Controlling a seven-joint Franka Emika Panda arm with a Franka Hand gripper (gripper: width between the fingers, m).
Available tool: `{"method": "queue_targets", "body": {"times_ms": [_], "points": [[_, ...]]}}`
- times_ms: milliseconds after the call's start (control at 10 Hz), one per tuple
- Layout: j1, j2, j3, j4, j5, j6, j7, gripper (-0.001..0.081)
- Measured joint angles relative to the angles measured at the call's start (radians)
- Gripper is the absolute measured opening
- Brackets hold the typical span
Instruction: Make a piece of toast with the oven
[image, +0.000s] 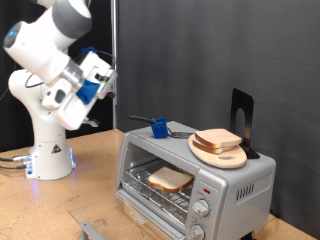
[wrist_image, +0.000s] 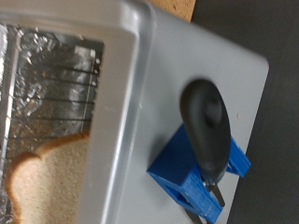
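The silver oven (image: 235, 190) stands at the exterior view's lower right, its door (image: 150, 212) folded down. One pale slice of toast (image: 170, 180) lies on the wire rack inside. In the wrist view the toast (wrist_image: 47, 182) shows on the rack (wrist_image: 51, 79), beside the oven's grey top (wrist_image: 215, 75). My gripper (image: 104, 76) hangs in the air to the exterior view's left of the oven, above its top and apart from it. It holds nothing that I can see. Its fingers do not show in the wrist view.
On the oven's top lie a round wooden board (image: 222, 155) with a stack of bread slices (image: 217, 140), a blue holder with a black handle (image: 157, 125) (wrist_image: 207, 140) and a black stand (image: 241, 115). Two knobs (image: 203, 210) sit on the oven's front. The robot base (image: 50, 155) stands on the wooden table.
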Motion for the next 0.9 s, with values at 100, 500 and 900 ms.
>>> {"method": "queue_targets", "body": {"times_ms": [100,500,900], "points": [[-0.016,0.011,-0.036,-0.001,-0.002,-0.013,-0.034,0.0682],[-0.051,0.042,-0.117,0.004,0.047,0.014,-0.056,0.0682],[-0.049,0.05,-0.097,-0.014,0.082,0.108,-0.079,0.0682]]}}
